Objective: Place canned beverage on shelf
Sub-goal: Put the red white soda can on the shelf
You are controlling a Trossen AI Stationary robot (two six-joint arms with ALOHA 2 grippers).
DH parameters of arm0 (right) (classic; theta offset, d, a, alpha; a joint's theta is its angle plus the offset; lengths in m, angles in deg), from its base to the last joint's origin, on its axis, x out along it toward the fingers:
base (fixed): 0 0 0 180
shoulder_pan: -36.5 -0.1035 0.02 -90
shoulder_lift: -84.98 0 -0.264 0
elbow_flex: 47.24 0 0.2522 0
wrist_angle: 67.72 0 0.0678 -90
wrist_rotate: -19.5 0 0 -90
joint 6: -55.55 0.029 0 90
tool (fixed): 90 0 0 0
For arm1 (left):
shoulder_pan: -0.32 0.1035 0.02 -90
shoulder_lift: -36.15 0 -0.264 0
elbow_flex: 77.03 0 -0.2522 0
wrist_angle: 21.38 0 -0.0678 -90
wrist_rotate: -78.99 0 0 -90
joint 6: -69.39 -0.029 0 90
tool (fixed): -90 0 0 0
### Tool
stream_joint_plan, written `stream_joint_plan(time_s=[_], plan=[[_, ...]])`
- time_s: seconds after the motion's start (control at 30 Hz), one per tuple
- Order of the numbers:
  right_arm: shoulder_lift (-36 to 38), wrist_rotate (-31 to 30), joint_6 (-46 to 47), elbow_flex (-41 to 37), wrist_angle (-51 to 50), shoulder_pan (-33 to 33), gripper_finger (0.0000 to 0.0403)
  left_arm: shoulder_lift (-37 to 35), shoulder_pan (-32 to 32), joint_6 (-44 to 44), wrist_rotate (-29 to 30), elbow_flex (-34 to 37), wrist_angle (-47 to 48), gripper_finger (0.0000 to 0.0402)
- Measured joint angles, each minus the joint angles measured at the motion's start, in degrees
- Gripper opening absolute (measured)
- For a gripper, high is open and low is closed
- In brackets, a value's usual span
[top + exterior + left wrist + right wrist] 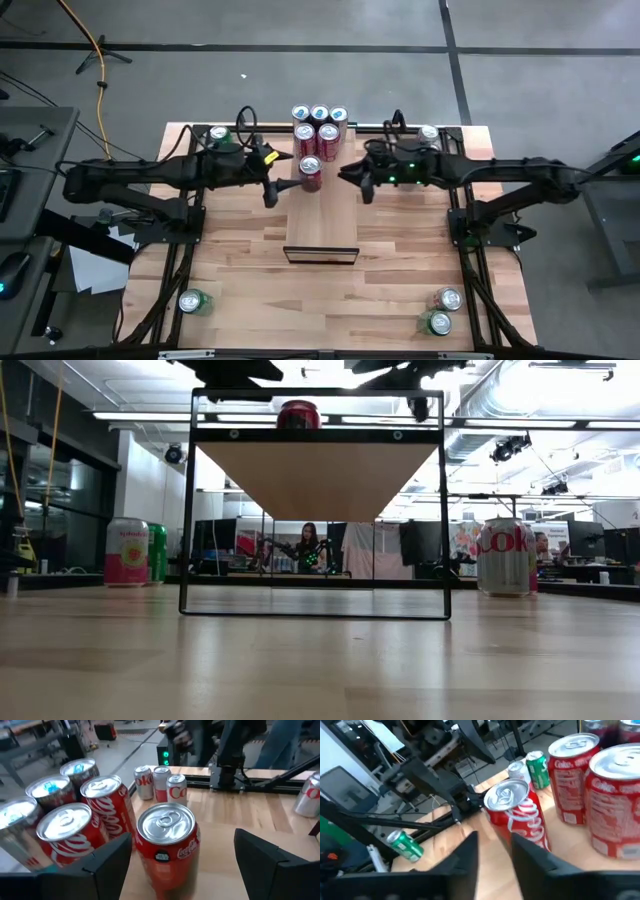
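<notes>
Right gripper (pixel 348 177) is hovering over the shelf's (pixel 321 222) right edge, just right of the lone red can (pixel 311 172), its fingers (pixel 535 865) standing slightly apart with nothing between them; whether one is brushing the can I cannot tell. Left gripper (pixel 270 180) is waiting on the can's other side with jaws wide, the can standing in front of them untouched. That can is standing upright on the pale shelf toward its far end, behind the dark frame (pixel 321 254) at the near short end. Nearer, on the plank-patterned table (pixel 240 290), a green can (pixel 195 301) is standing by the near left corner and two cans (pixel 441 311) are sitting by the near right corner. Farther back, five upright cans (pixel 320 125) are crowding the shelf's far end, blocking that part. More cans are standing at the far corners of the table. Beyond, the room is showing grey floor, a yellow cable (pixel 98 60), ceiling strip lights and a person (pixel 307 546) far off.
</notes>
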Motion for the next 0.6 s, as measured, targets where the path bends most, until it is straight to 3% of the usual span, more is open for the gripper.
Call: stream_joint_plan(time_s=[0.2,0.3,0.43,0.6], plan=[[-4.26,-0.41,-10.29,0.0,1.55,-0.75,0.0245,-0.39,0.03,-0.78,0.97,-0.02,0.63,0.0282],[-6.39,-0.28,-12.24,0.0,2.58,-0.76,0.029,-0.39,0.02,0.53,2.42,-0.02,1.25,0.0282],[-9.34,-0.4,-14.12,0.0,4.99,-0.7,0.0312,-0.36,0.04,6.81,6.6,-0.02,3.51,0.0282],[-12.45,-2.75,-19.15,0.0,7.09,-0.57,0.0314,-0.31,0.04,7.78,5.83,-0.02,5.74,0.0282]])
